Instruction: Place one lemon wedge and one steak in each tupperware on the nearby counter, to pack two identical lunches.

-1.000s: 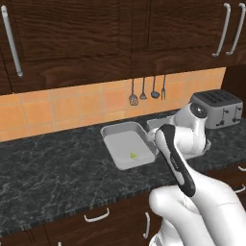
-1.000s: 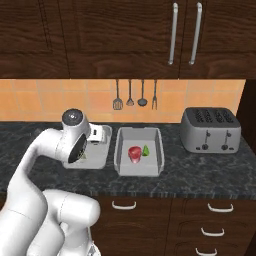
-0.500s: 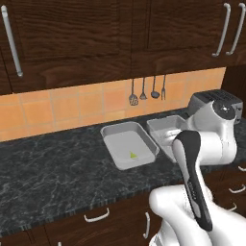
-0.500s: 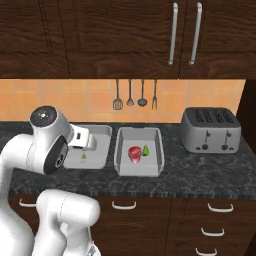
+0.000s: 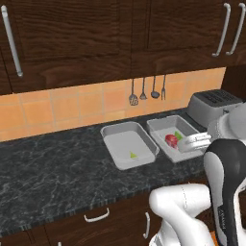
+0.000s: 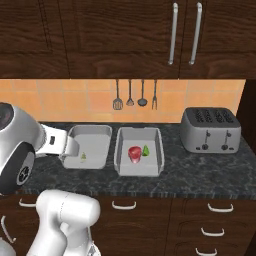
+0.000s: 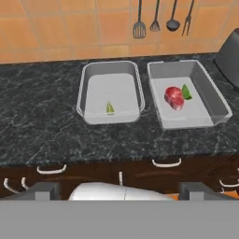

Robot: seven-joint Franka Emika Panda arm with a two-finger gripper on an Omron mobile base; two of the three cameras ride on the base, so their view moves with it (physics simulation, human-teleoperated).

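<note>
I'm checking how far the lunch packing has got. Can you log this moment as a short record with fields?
left tray: holds one lemon wedge, no steak
right tray: holds one steak and one lemon wedge, side by side
counter: both trays sit side by side on it, toaster to their right
wall: four utensils hang above the trays
gripper: open, drawn back from the counter, holding nothing
still to do: one steak for the left tray
</note>
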